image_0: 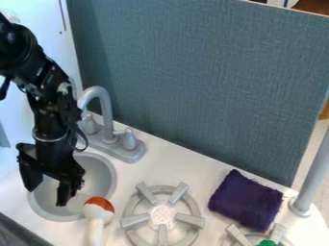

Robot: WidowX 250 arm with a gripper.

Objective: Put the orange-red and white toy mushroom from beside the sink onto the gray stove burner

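gripper (45, 197), fingers (65, 192) apart, over sink (99, 174) near red-topped toy (96, 221)

No readable text, label, brand, number or sign appears on anything around me as my claw (47, 194) hangs over the sink (108, 168) beside the toy stove burner (131, 211).
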